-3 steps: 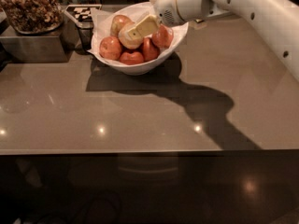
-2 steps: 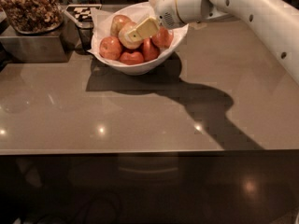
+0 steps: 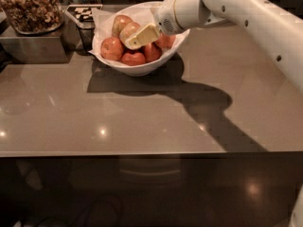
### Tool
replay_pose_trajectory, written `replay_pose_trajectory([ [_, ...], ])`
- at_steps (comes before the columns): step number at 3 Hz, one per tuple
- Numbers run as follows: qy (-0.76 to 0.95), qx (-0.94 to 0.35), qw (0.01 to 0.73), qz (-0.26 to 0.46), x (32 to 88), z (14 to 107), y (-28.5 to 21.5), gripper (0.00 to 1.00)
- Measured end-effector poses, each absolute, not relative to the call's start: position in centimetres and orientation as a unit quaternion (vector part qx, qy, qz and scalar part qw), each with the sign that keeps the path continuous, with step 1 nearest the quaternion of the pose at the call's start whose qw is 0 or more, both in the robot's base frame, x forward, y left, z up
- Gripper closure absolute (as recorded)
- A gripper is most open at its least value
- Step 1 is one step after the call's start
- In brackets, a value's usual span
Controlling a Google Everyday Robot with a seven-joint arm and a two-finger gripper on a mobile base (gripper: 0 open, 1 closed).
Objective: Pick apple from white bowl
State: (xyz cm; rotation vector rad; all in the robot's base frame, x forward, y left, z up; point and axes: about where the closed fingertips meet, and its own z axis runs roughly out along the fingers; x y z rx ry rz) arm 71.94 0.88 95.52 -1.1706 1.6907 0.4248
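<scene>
The white bowl (image 3: 142, 69) stands at the back of the brown counter, lined with crinkled white paper and holding several apples. The palest apple (image 3: 127, 31) lies near the top of the pile, with a yellow-and-red apple (image 3: 120, 21) behind it and redder apples (image 3: 111, 48) around it. My gripper (image 3: 140, 37), cream-coloured at the end of the white arm (image 3: 246, 13), reaches in from the right. It sits right against the pale apple and partly covers it.
A glass container of brown nuts or granola (image 3: 29, 8) stands at the back left on a steel box (image 3: 33, 45). A black-and-white checkered marker (image 3: 84, 12) lies behind the bowl. The counter's front edge (image 3: 142, 153) runs across the view. The arm's shadow falls right of the bowl.
The gripper stays at the pale apple in the bowl, a little lower. The view has not shifted.
</scene>
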Motion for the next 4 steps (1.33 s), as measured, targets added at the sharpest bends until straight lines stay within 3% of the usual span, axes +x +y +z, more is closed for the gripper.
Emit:
replay_pose_trajectory([
  [4,0.7,-0.5,0.47,0.197,74.5,93.1,3.0,0.14],
])
